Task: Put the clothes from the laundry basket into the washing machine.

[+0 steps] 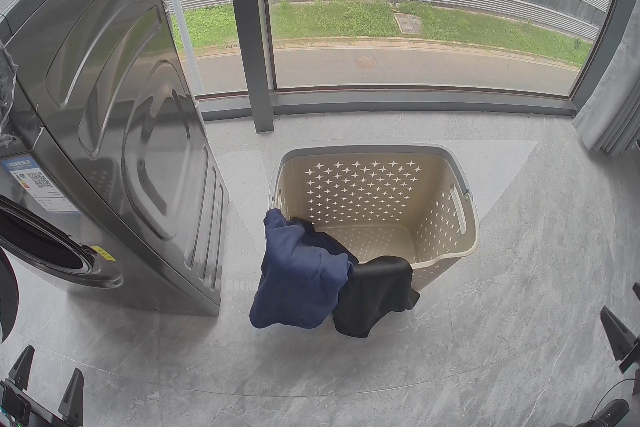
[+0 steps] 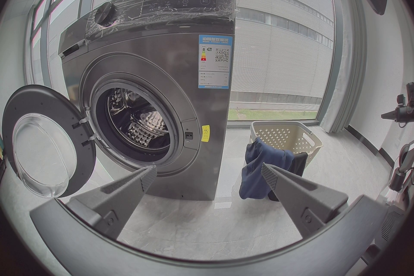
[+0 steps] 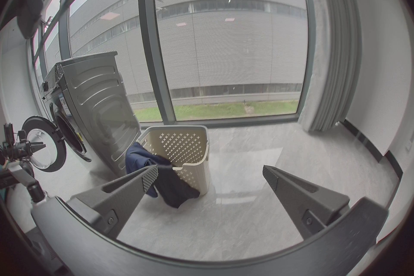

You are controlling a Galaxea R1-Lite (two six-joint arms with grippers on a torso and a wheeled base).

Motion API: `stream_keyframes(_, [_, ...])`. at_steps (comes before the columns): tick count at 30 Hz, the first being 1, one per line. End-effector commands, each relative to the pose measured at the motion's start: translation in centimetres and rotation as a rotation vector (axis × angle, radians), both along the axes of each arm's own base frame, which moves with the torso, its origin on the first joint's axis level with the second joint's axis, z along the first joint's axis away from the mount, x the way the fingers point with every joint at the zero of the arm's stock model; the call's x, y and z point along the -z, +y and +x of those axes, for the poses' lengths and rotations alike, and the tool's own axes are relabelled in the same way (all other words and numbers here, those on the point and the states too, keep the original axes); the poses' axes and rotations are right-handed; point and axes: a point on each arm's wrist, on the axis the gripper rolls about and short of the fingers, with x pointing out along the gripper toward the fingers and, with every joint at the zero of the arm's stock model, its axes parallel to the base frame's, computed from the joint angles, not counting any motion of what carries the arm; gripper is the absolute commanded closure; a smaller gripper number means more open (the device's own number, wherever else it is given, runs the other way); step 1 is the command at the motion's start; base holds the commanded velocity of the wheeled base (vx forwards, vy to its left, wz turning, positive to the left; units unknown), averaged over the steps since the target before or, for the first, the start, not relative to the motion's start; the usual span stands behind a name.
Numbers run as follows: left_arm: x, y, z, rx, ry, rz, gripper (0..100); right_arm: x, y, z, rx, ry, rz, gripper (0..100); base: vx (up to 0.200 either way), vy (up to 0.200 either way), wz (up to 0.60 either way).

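Clothes [image 1: 313, 278] are hanging over the near rim of the laundry basket [image 1: 467, 235]. A soft blue garment [image 1: 293, 281] is drooping in loose folds down the outer wall towards the floor [image 1: 400, 368]. A black garment [image 1: 373, 301] is lying against it and partly under it, spilling over the same edge.

The basket is a beige plastic tub, rectangular with rounded corners. Its walls are pierced with small star-shaped holes, and a slot handle is cut into one side. It is standing upright on smooth grey marbled tiles, just beside the embossed side panel of the washing machine [image 1: 133, 135] and near the tall window [image 1: 413, 15]. A pale pleated curtain [image 1: 613, 101] is hanging at the window's right end.

The machine is dark grey metal (clear film is covering its control strip). Its round door [image 2: 43, 139] is standing swung wide open, showing a domed glass pane, and the perforated steel drum [image 2: 138, 121] is gleaming inside the opening.

The left gripper [image 2: 207, 169] is hovering low in front of the machine, its dark wedge-shaped fingers spread wide and gripping nothing. The right gripper [image 3: 209, 169] is sitting well apart from the basket, likewise gaping wide with nothing between its ribbed tips.
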Motion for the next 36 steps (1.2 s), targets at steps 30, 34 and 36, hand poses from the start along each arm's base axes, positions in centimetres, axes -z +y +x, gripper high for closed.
stream_keyframes(30, [0.4,0.0,0.0,-0.001,-0.001,-0.001,0,8.3,13.9,20.5,-0.242,0.531,0.011,0,0.0,0.0,0.0])
stream_keyframes(34, [0.4,0.0,0.0,-0.001,-0.001,-0.001,0,9.0,15.6,21.0,-0.275,0.545,0.009,0,0.0,0.0,0.0])
stream_keyframes(36, [0.4,0.0,0.0,-0.001,-0.001,-0.001,0,9.2,16.2,21.1,-0.275,0.549,0.015,0,0.0,0.0,0.0])
